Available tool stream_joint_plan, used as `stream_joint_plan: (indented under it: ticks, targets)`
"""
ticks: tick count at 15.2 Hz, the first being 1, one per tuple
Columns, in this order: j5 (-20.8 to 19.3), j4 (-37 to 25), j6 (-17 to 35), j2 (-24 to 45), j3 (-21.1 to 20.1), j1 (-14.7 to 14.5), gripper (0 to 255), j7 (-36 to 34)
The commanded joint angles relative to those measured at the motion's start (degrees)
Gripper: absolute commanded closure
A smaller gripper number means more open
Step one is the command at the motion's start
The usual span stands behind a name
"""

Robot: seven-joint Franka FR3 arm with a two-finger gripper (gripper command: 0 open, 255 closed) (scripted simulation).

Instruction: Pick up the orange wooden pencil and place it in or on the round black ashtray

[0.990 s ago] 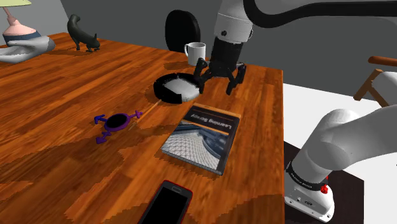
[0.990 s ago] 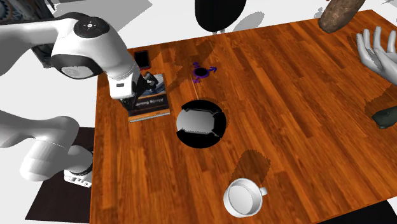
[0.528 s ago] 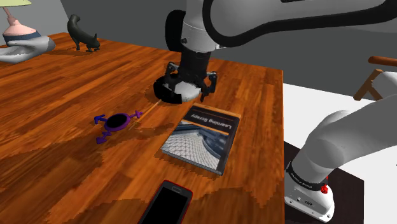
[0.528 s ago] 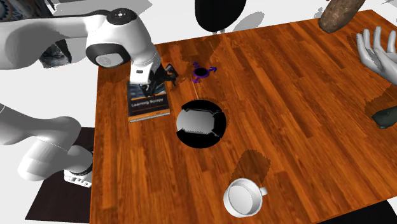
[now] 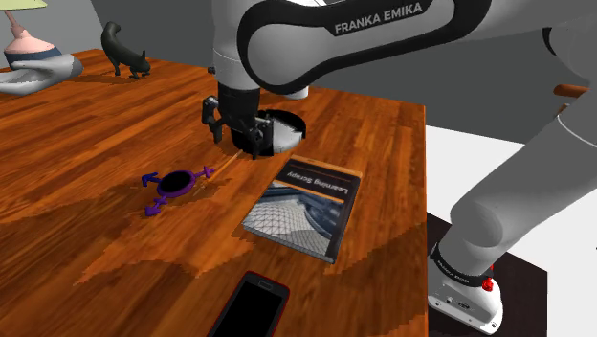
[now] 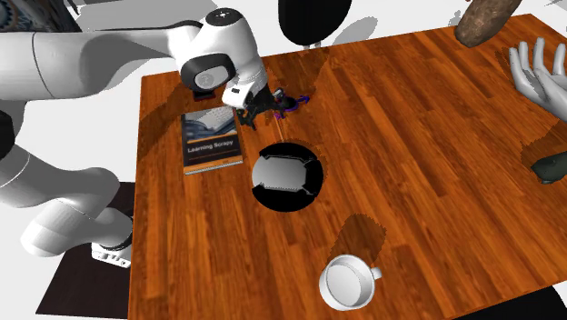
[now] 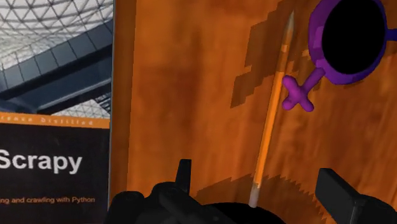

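Observation:
The orange pencil [image 7: 272, 108] lies flat on the wooden table [image 5: 86, 144], between a purple-rimmed black trinket [image 7: 347, 38] and a book [image 7: 54, 95]. My gripper [image 7: 261, 184] is open and hovers over the pencil's blunt end, one finger on each side and neither touching it. In the shoulder view the gripper [image 5: 232, 136] hangs low in front of the round black ashtray [image 5: 285, 129], hiding part of it, with the pencil [image 5: 223, 168] just below. From the second exterior view the gripper [image 6: 262, 109] is beside the trinket [image 6: 289, 102], a short way from the ashtray [image 6: 286, 177].
The book [image 5: 304, 206] lies close to the gripper toward the stand, and a black phone [image 5: 251, 304] rests near the table's front edge. A white mug [image 6: 350, 282] stands beyond the ashtray. A black cat figurine [image 5: 124, 50] stands at the back.
The arm has swung from over the book to the pencil by the purple trinket, and has come down lower. The pencil and ashtray have not moved.

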State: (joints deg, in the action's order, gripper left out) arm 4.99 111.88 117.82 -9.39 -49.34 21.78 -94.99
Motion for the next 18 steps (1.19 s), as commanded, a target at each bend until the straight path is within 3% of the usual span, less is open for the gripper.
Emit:
stream_joint_plan:
  ticks: [1,9,16,17,18]
  targets:
    - [-6.16,-3.94,0.42,5.77,-3.18,1.48,0,-7.87]
    - [-10.01,-0.97,5.56,9.56,-3.58,0.87,0,-10.46]
    - [-10.01,-0.98,5.55,9.56,-3.57,0.86,0,-10.46]
    - [-10.01,-0.98,5.55,9.56,-3.57,0.86,255,-10.46]
    - [-10.01,-0.98,5.55,9.56,-3.57,0.86,255,-10.46]
